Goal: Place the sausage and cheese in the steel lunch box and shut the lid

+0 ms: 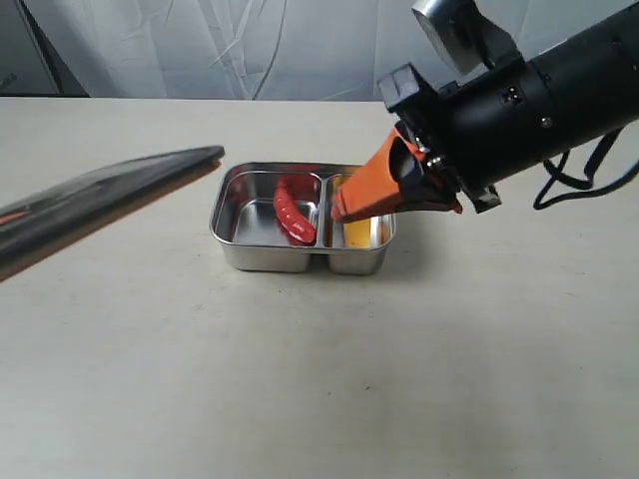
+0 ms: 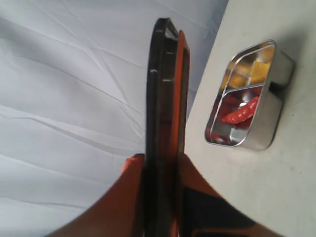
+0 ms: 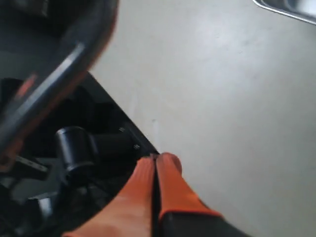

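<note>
Left gripper point(image 2: 162, 170) clamped on lid point(image 2: 165, 94) edge, right gripper point(image 1: 342, 211) pinched shut, empty, steel lunch box point(image 1: 268, 261) below it holding sausage point(image 1: 293, 212) and cheese point(image 1: 356, 233).

The open steel lunch box point(image 1: 265, 257) stands near the worktop's far edge, red sausage point(image 1: 292, 212) in the larger compartment, yellow cheese point(image 1: 356, 232) in the smaller, dark lid point(image 1: 110, 195) raised, tilted, apart.

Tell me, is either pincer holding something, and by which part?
The left pincer clamps the lid at its rim, pinching both faces. The right pincer is shut, holding nothing.
</note>
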You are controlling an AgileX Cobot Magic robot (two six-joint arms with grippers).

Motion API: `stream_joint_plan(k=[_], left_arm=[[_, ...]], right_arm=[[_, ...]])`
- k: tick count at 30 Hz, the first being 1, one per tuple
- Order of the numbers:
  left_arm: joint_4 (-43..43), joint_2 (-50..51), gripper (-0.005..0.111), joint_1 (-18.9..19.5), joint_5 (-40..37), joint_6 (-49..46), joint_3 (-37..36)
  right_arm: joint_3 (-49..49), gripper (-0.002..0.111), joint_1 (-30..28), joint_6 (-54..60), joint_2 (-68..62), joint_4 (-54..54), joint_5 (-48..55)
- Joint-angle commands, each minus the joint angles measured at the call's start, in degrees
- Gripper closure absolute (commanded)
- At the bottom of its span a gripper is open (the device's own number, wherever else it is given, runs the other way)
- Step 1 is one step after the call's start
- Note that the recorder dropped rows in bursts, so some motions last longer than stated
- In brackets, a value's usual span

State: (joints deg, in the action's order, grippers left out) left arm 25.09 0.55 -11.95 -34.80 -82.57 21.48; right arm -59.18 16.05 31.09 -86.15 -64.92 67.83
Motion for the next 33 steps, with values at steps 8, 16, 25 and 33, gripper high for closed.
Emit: stream_joint_plan(k=[8, 16, 25, 33], left_arm=[[-0.94, -0.55, 0.107, -2.65, 2.17, -9.46, 1.11], [-2.64, -0.55, 0.107, -12.71, -2.70, -13.83, 0.70], [-6.75, -0.55, 0.107, -17.94, -4.65, -13.48, 0.70], [-4.63, -0.55, 0.107, -17.93, -5.66, -13.48, 0.70]], right_arm=[[-0.11, 0.109, -2.14, -2.63, -13.13, -15.50, 2.13], [-1.86, 0.109, 5.44, 0.01, -12.90, -17.51, 2.13], [-2.83, 0.081, 6.36, -1.31, -12.76, -13.85, 2.13], [-2.83, 0.043, 6.36, -1.20, -12.76, -14.67, 2.13]])
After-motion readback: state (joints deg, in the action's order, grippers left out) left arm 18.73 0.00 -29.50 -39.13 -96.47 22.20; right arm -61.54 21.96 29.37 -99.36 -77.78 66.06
